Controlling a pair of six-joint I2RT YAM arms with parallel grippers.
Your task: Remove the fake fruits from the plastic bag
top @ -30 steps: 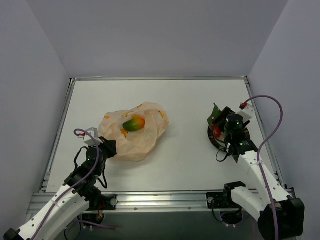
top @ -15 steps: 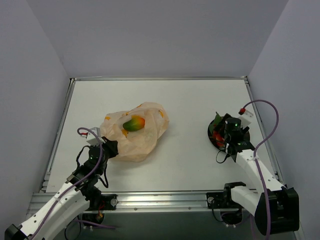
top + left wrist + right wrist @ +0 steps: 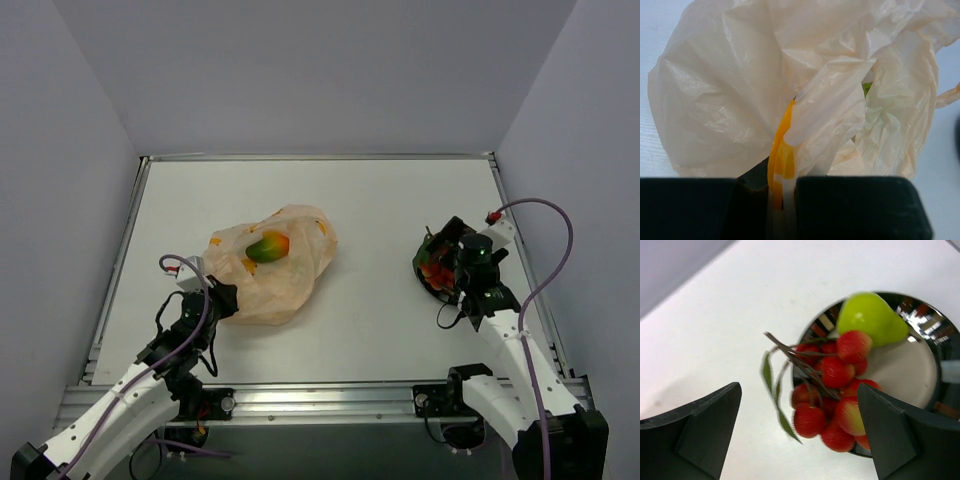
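Left wrist view: left gripper, near left, jaws clamped on a yellow-printed fold at the near edge of the plastic bag; a sliver of green shows through the film.

Right wrist view: right gripper, jaws spread wide and holding nothing, poised over the dark plate. On the plate lie a red berry cluster with leaves trailing over the rim and a green pear, details the overhead view blurs.

Top external view only: the bag lies left of centre on the table, with an orange-green fruit inside it, well apart from the plate at right.
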